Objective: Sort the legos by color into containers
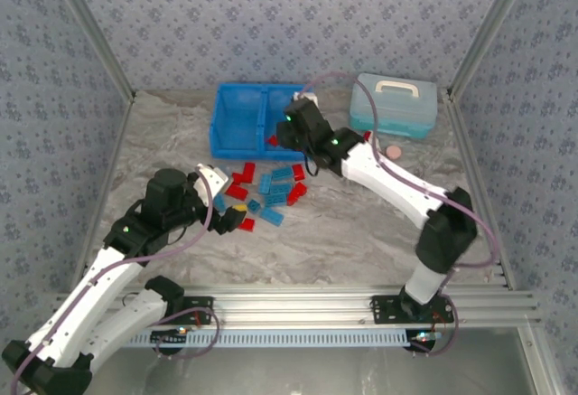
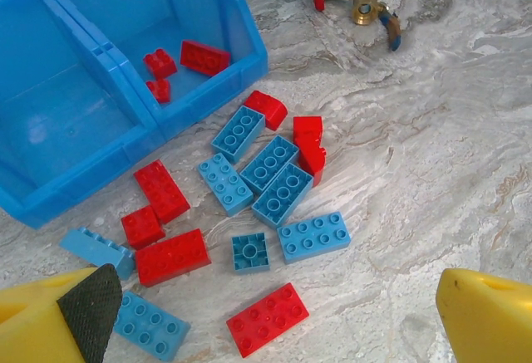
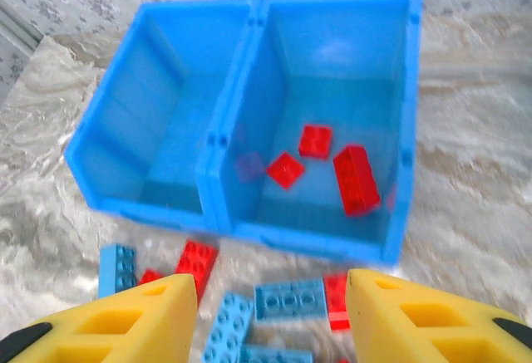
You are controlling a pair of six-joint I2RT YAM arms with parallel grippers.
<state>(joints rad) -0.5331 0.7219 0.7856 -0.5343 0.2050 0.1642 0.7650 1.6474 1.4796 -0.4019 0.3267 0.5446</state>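
Note:
Red and light blue legos (image 1: 271,193) lie scattered on the marble table in front of the bright blue bin (image 1: 218,133). Its right container (image 3: 399,89) holds three red legos (image 3: 356,179), while the left container (image 3: 125,114) has nothing in it. My right gripper (image 3: 272,313) hovers open above the bin's front edge (image 1: 278,136), nothing between its yellow fingers (image 3: 407,317). My left gripper (image 2: 274,321) is wide open above the near part of the pile (image 1: 228,214), over a red lego (image 2: 268,319) lying flat.
A pale blue lidded case (image 1: 395,106) with a white handle stands right of the bin. A pink disc (image 1: 394,152) and brass valve odds (image 2: 370,6) lie near it. Patterned walls close three sides; an aluminium rail (image 1: 361,305) runs along the near edge.

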